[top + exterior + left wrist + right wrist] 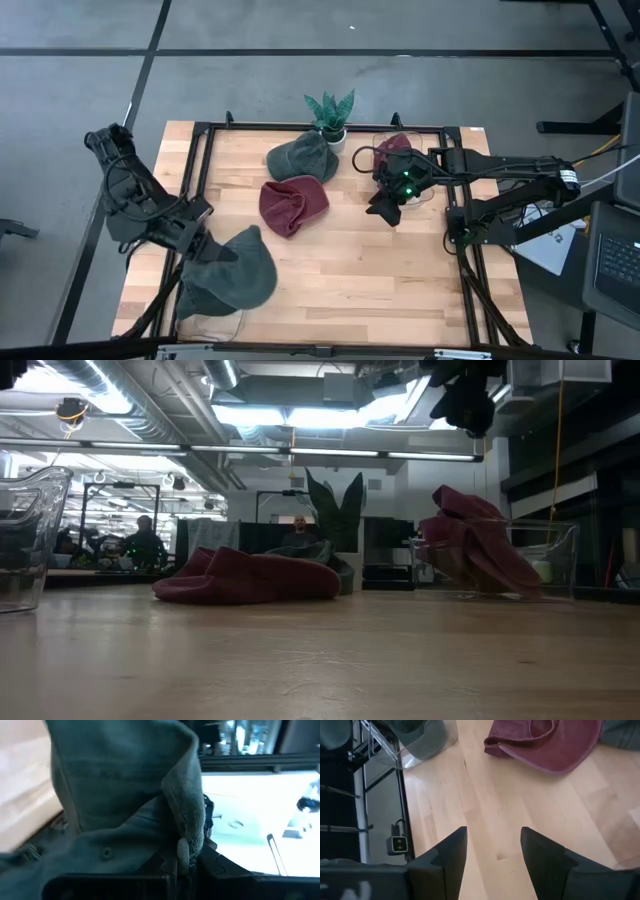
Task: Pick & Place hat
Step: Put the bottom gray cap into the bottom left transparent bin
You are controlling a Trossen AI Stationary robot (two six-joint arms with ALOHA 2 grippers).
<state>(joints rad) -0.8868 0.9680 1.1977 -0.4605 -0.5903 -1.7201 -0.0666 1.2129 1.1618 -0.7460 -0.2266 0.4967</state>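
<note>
A: Hat first, then. Where is it, on your left?

B: Gray-green hat (232, 272) hangs from my left gripper (197, 243), which is clenched on a fold of its fabric at the near-left part of the table (340, 270). It droops toward a clear bin (215, 322) at the near-left edge. My left wrist view shows the cloth (125, 795) bunched between my fingers, with only a narrow ridge actually pinched.

A: What could go wrong from here?

B: I judge the pinch to be thin. If the cloth slides out as I move, the hat drops short of the bin, or drapes over its rim instead of falling in.

A: And further right?

B: A dark red hat (292, 205) lies mid-table, another gray-green hat (300, 157) behind it beside the potted plant (331, 118). My right gripper (386, 207) hovers right of centre with its jaws apart and nothing between them; a second clear bin (383, 141) with a red hat (397, 145) in it sits just behind it.

A: Do the views differ?

B: Yes. The low view shows that red hat (470, 540) heaped above the bin's rim (550, 525), which the high view flattens. The right wrist view shows bare wood under my open fingers (447, 855). Only the high view shows both arms at once.
</note>
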